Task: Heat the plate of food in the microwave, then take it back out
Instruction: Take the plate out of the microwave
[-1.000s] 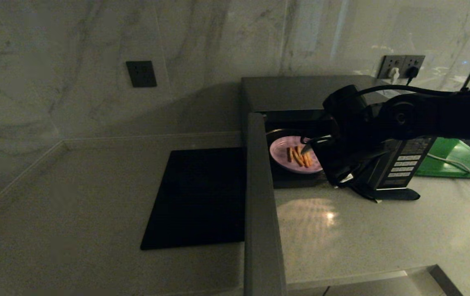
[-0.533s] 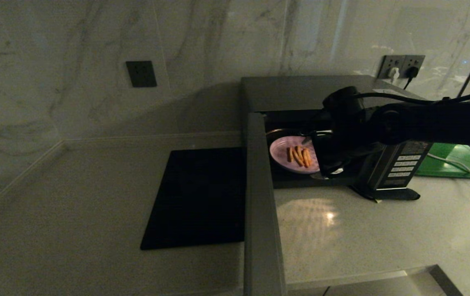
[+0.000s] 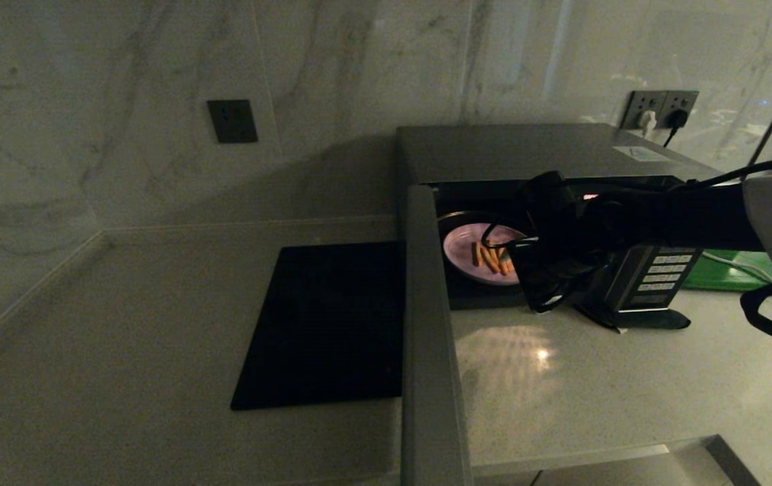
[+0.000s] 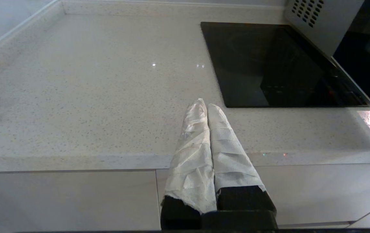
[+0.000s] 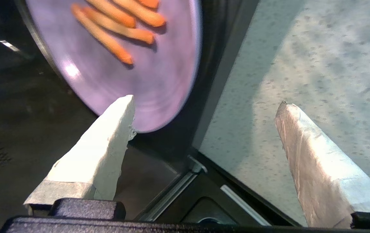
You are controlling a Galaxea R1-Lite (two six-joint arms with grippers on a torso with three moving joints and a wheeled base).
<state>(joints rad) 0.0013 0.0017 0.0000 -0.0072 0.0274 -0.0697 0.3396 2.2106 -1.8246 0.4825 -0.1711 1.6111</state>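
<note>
Nearest, the open microwave door [image 3: 428, 351] stands edge-on, swung out toward the camera and splitting the pale countertop [image 3: 122, 324] in two. To its left lies a flat black glass square [image 3: 325, 324], set into the counter just beside the door. The left gripper [image 4: 204, 106] hangs low in front of the counter edge, well apart from the work, its two paper-wrapped fingers [image 4: 191, 145] pressed together with nothing between them.

On the right of the door, the right arm reaches in from the right side across the front of the microwave [image 3: 514, 152], and its dark wrist hides the right part of the opening and part of the button panel [image 3: 659, 277]. The right gripper [image 5: 204, 110] sits at the mouth of the cavity with its wrapped fingers [image 5: 107, 142] spread wide and holding nothing; one tip hangs just over the near rim of the plate of food [image 3: 477, 253], the other hangs out over the speckled counter beyond the door sill. Whether the near tip touches the plate cannot be told.

The plate rests inside the cavity on the dark floor, a few orange sticks [image 5: 120, 29] lying across it.

Farther off, a flat green board [image 3: 730, 270] lies behind the arm at the right with a white cable [image 3: 730, 260] across it. On the marble wall sit a dark switch plate [image 3: 232, 121] and a double socket [image 3: 659, 108] with plugs in it.
</note>
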